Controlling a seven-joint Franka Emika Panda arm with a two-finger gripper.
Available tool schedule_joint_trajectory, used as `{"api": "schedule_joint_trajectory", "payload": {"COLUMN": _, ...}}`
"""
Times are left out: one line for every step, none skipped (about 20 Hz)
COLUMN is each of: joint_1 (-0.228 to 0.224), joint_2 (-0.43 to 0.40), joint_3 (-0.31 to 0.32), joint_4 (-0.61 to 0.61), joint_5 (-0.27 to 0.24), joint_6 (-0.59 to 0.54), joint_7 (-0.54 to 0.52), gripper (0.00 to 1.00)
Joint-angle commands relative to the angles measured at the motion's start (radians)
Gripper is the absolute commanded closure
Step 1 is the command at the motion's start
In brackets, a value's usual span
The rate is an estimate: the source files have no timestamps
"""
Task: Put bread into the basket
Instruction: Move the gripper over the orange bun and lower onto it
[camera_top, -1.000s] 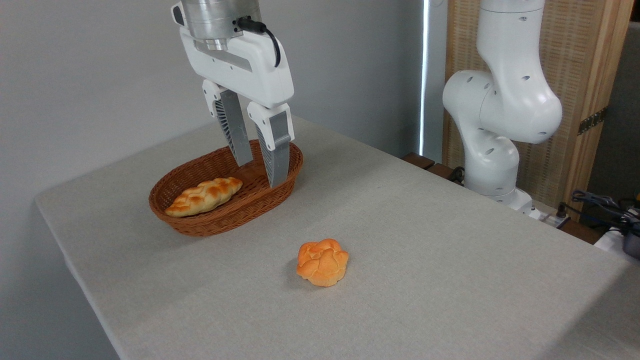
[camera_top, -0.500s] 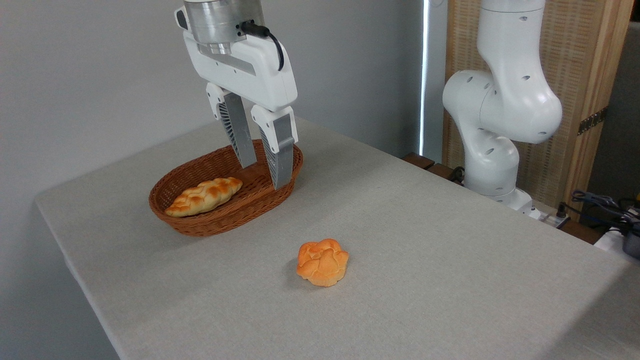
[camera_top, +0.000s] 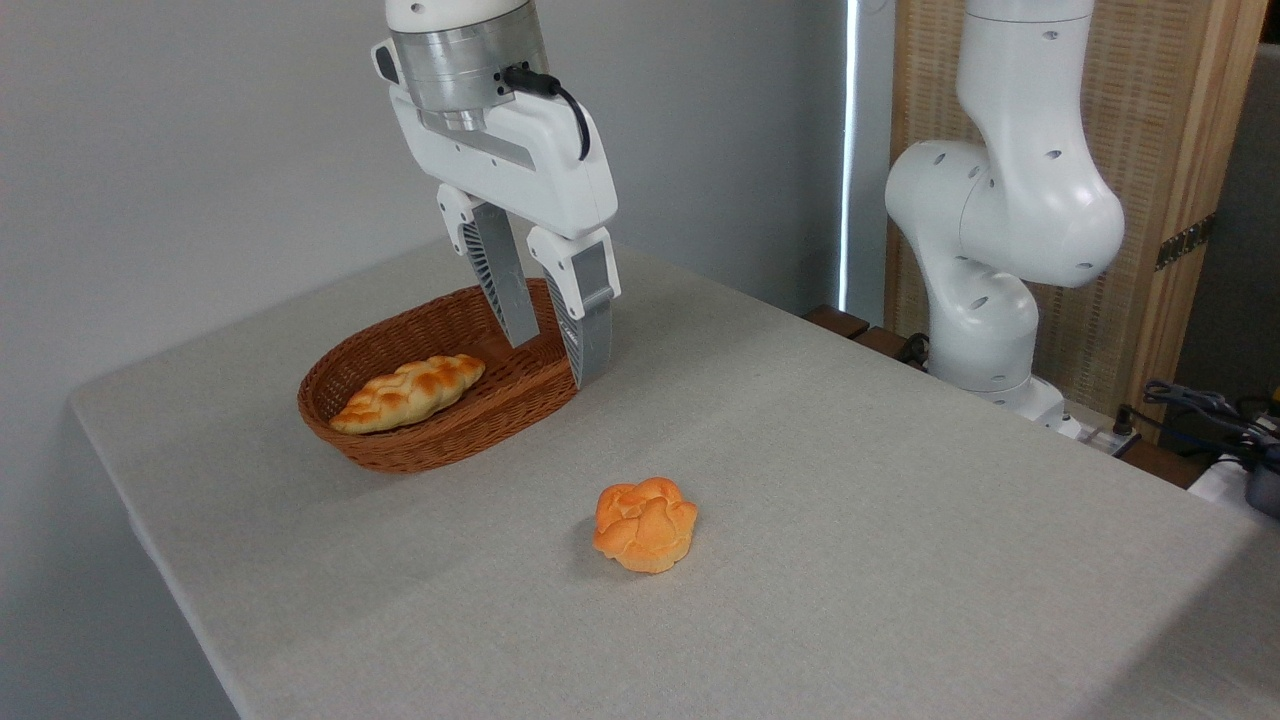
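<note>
Bread: small roundish orange-golden bun (camera_top: 645, 523) with a lumpy, knotted top, lying free on the surface in front of the basket and a little to its right, well apart from it, nothing touching it.
Basket: oval shallow basket of woven reddish-brown wicker (camera_top: 420, 445) toward the back left of the surface; this is the landmark for the rest.
Other loaf: long braided pale-golden loaf (camera_top: 408, 391) lying inside the basket, along its left half.
Gripper: white two-finger gripper with grey ribbed fingers (camera_top: 556, 350) hanging over the right end of the basket; jaws apart and holding nothing.
Step in hand: judged from this, the bun is not yet reached and the task is near its start.
Risk, grasp: the bun looks soft and uneven, so jaws closing off-centre could roll or squash it.
Risk, basket: the fingertips are well above the basket's right rim, but a low sideways move could catch the wicker and drag it.
Risk, drop: the braided loaf fills the left half, so only the right half is free.
Surface: pale grey cloth-covered top (camera_top: 850, 560), otherwise bare around the basket.
Room: grey wall behind the basket, white arm base (camera_top: 985, 300) and a wooden slatted screen (camera_top: 1170, 200) far to its right, cables at the right edge.
</note>
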Motion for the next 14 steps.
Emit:
{"api": "schedule_joint_trajectory", "payload": {"joint_1": 0.002, "joint_2": -0.067, "joint_3": 0.008, "joint_4": -0.101, "joint_5": 0.026, "joint_6": 0.105, "joint_7": 0.015, "gripper": 0.00}}
{"api": "schedule_joint_trajectory", "payload": {"joint_1": 0.002, "joint_2": -0.088, "joint_3": 0.008, "joint_4": -0.140, "joint_5": 0.026, "joint_6": 0.144, "joint_7": 0.015, "gripper": 0.00}}
{"api": "schedule_joint_trajectory", "payload": {"joint_1": 0.004, "joint_2": -0.102, "joint_3": 0.008, "joint_4": -0.164, "joint_5": 0.026, "joint_6": 0.161, "joint_7": 0.015, "gripper": 0.00}}
{"api": "schedule_joint_trajectory", "payload": {"joint_1": 0.004, "joint_2": -0.110, "joint_3": 0.008, "joint_4": -0.178, "joint_5": 0.026, "joint_6": 0.161, "joint_7": 0.015, "gripper": 0.00}}
{"api": "schedule_joint_trajectory", "payload": {"joint_1": 0.002, "joint_2": -0.119, "joint_3": 0.008, "joint_4": -0.194, "joint_5": 0.027, "joint_6": 0.161, "joint_7": 0.016, "gripper": 0.00}}
{"api": "schedule_joint_trajectory", "payload": {"joint_1": 0.004, "joint_2": -0.134, "joint_3": 0.008, "joint_4": -0.218, "joint_5": 0.033, "joint_6": 0.164, "joint_7": 0.016, "gripper": 0.00}}
{"api": "schedule_joint_trajectory", "payload": {"joint_1": 0.004, "joint_2": -0.151, "joint_3": 0.008, "joint_4": -0.247, "joint_5": 0.052, "joint_6": 0.173, "joint_7": 0.016, "gripper": 0.00}}
{"api": "schedule_joint_trajectory", "payload": {"joint_1": 0.002, "joint_2": -0.164, "joint_3": 0.006, "joint_4": -0.269, "joint_5": 0.069, "joint_6": 0.189, "joint_7": 0.016, "gripper": 0.00}}
{"api": "schedule_joint_trajectory", "payload": {"joint_1": -0.001, "joint_2": -0.170, "joint_3": 0.006, "joint_4": -0.292, "joint_5": 0.069, "joint_6": 0.210, "joint_7": 0.016, "gripper": 0.00}}
{"api": "schedule_joint_trajectory", "payload": {"joint_1": -0.002, "joint_2": -0.179, "joint_3": 0.008, "joint_4": -0.319, "joint_5": 0.070, "joint_6": 0.234, "joint_7": 0.016, "gripper": 0.00}}
{"api": "schedule_joint_trajectory", "payload": {"joint_1": -0.002, "joint_2": -0.184, "joint_3": 0.006, "joint_4": -0.347, "joint_5": 0.073, "joint_6": 0.259, "joint_7": 0.016, "gripper": 0.00}}
{"api": "schedule_joint_trajectory", "payload": {"joint_1": -0.002, "joint_2": -0.190, "joint_3": 0.008, "joint_4": -0.365, "joint_5": 0.087, "joint_6": 0.276, "joint_7": 0.016, "gripper": 0.00}}
{"api": "schedule_joint_trajectory", "payload": {"joint_1": -0.004, "joint_2": -0.188, "joint_3": 0.006, "joint_4": -0.372, "joint_5": 0.107, "joint_6": 0.284, "joint_7": 0.016, "gripper": 0.00}}
{"api": "schedule_joint_trajectory", "payload": {"joint_1": -0.005, "joint_2": -0.182, "joint_3": 0.006, "joint_4": -0.375, "joint_5": 0.122, "joint_6": 0.291, "joint_7": 0.016, "gripper": 0.00}}
